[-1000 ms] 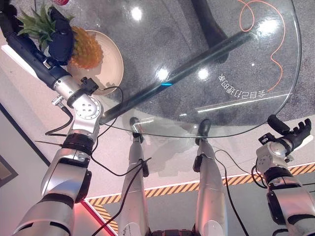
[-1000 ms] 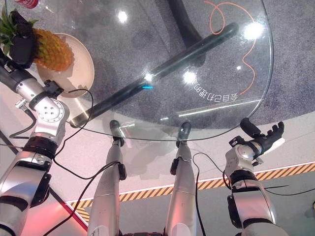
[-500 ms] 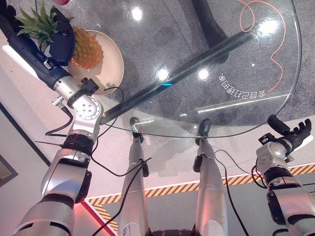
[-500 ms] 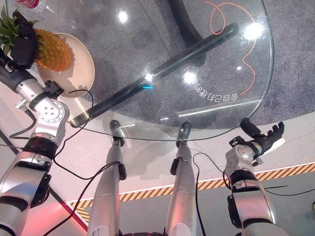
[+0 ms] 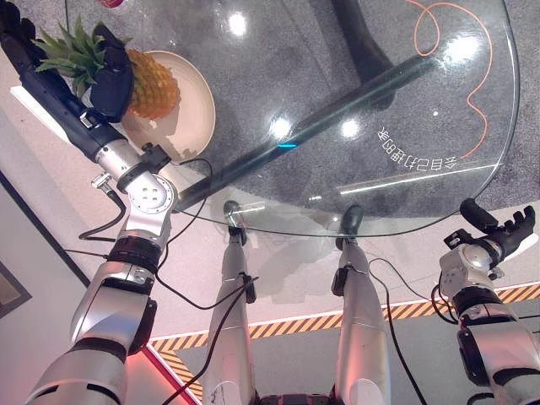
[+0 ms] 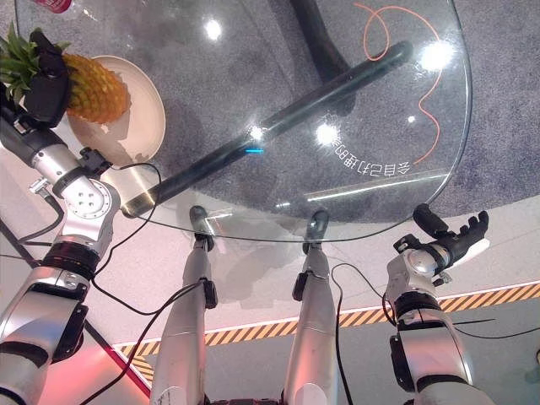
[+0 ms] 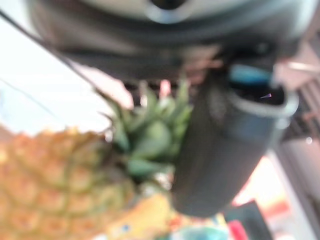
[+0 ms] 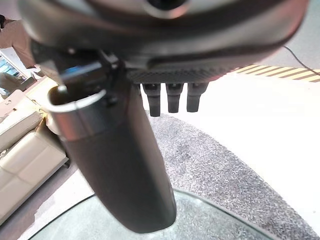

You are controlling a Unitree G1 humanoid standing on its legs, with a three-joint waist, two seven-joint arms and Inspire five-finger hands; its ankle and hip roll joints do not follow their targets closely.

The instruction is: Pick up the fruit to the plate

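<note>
Grey speckled carpet shows through a round glass table (image 5: 439, 181) seen from above, with an orange line (image 5: 472, 76) looping on the glass at about one o'clock. At roughly ten o'clock on the table sits a cream plate (image 5: 196, 101). A pineapple (image 5: 148, 80) lies over the plate's far-left part, its orange body above the plate and its green crown (image 6: 18, 57) pointing out past the rim toward nine o'clock. The left robot hand (image 5: 110, 74) is spread open around the pineapple where the crown meets the body; the left wrist view shows its dark thumb (image 7: 220, 150) pressed beside the leaves. Whether the fruit rests on the plate or hangs just above it cannot be told. The right robot hand (image 5: 498, 232) sits at about four o'clock, off the table's edge, fingers straight and spread, holding nothing.
</note>
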